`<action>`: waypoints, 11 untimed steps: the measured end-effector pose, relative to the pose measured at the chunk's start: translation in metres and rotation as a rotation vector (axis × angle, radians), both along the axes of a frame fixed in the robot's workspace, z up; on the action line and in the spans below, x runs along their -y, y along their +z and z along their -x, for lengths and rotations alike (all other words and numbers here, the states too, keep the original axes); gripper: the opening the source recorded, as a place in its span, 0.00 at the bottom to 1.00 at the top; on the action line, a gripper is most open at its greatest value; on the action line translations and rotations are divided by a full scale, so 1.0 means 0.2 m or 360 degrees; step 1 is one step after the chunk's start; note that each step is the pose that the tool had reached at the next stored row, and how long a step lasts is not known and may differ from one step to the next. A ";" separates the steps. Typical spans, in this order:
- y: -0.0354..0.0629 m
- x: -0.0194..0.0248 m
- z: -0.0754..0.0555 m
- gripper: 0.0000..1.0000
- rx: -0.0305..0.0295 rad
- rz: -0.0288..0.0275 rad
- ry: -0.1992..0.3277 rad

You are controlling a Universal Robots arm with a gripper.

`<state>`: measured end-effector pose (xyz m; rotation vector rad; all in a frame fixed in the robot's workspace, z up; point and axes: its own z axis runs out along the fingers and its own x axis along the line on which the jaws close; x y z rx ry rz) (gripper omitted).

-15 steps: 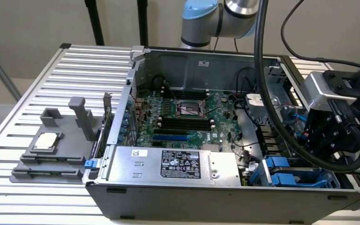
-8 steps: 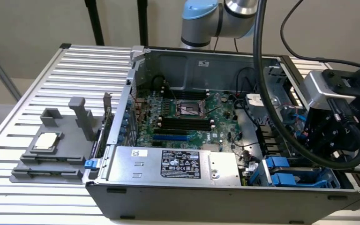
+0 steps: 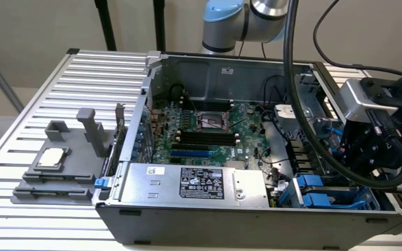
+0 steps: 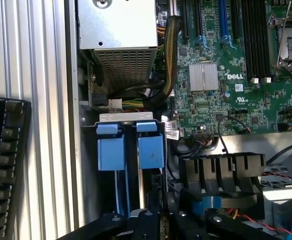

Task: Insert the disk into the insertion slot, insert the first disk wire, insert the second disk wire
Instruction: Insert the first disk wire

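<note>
Table [image 3: 33, 104]: is carrying an open computer case [image 3: 257, 227], with a grey fixture [image 3: 54, 167] standing beside it on the exterior view's left.
Insertion slot [image 3: 313, 191]: is sitting in the case's near corner on the exterior view's right, just beside the power supply [image 3: 194, 183]. Two bright blue clip tabs [image 4: 110, 150] are standing side by side in it.
Disk: is not showing clearly enough to be told apart from the bay's blue parts, so the inspector cannot say whether it is seated.
Tool [image 4: 153, 222]: is hanging close over the insertion slot with its jaws drawn nearly together. Whether anything thin is pinched between them cannot be told.
Arm [image 3: 257, 15]: is reaching over the case from behind, with a black cable [image 3: 295, 78] looping across the opening.
Motherboard [image 3: 208, 130]: is lying exposed in the middle of the case.
Keyboard [image 4: 3, 165]: is lying on the table outside the case wall.
</note>
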<state>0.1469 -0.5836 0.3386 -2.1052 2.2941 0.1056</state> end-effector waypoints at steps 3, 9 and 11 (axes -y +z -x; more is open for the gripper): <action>-0.002 -0.001 0.00 0.16 0.00000 0.00029 0.0000; -0.006 -0.007 0.00 0.16 -0.00001 0.00056 0.0000; -0.007 -0.007 0.00 0.16 -0.00001 0.00069 0.0000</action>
